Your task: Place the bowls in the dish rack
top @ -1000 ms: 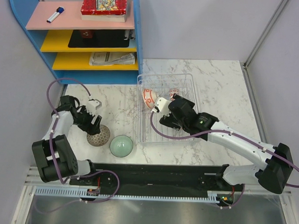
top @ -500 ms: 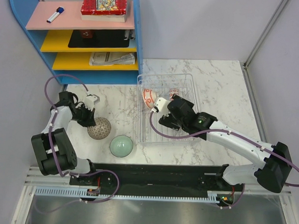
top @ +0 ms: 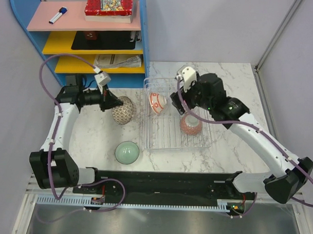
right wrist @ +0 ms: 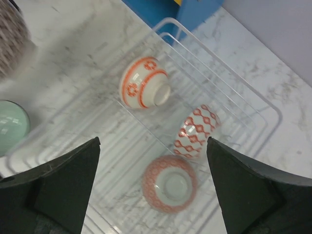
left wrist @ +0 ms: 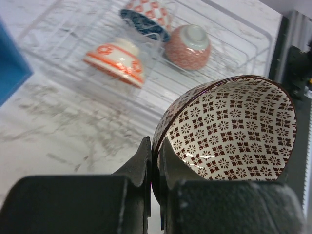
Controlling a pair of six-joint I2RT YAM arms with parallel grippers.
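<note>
Pale green bowl point(top: 127, 152) sits on tabletop point(top: 94, 140), nearest the arm bases, apart from the rack. Left end effector point(left wrist: 152, 163) clenched on rim of brown lattice bowl point(left wrist: 229, 131), one finger inside, one outside. Bowl is tipped on its side, just left of dish rack point(top: 145, 143). In the rack: orange-red bowl point(top: 156, 102) on its side at left, salmon-patterned bowl point(top: 191, 124) upside down at right, red-white diamond bowl point(right wrist: 196, 131) on its side further back. Right end effector point(right wrist: 152, 146) released, fingers wide, hovers over the rack, grasping nothing.
</note>
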